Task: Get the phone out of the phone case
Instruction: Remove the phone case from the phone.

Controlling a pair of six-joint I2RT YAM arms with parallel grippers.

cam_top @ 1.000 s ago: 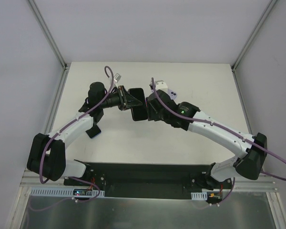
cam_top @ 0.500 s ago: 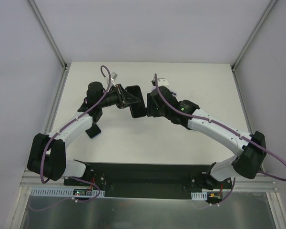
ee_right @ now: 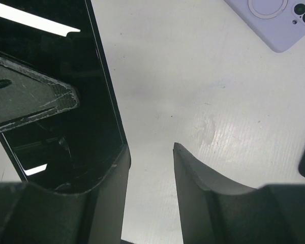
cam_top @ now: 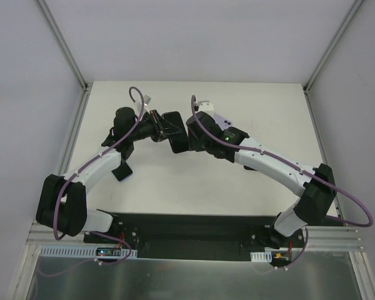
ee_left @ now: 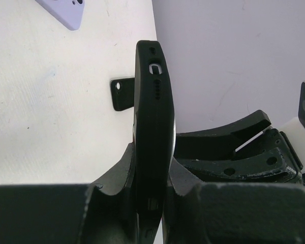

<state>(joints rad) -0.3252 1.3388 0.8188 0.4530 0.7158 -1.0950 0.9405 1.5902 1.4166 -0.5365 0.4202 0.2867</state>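
Top external view gives me the phone, in its black case, held off the table over the far half, about midway between the left and right edges. On the left wrist view I see it edge-on and nearly upright, its port end pointing away from the wrist, with the case wrapped along the whole edge.

The left gripper is clamped on it, one finger pressed against each broad face. On the right wrist view the glass faces that camera, and one finger of the left gripper lies across the screen.

The right gripper has its jaws apart, with bare table showing through the gap and nothing between them. The finger nearer the phone sits just beside the phone's lower corner; I cannot tell whether they touch. From above, the two grippers face each other nose to nose at the phone.

A lilac case lies flat on the table with its camera cutouts up, nearer the far edge and just beyond the right gripper. A small dark item lies toward the left edge; I cannot make out what it is.
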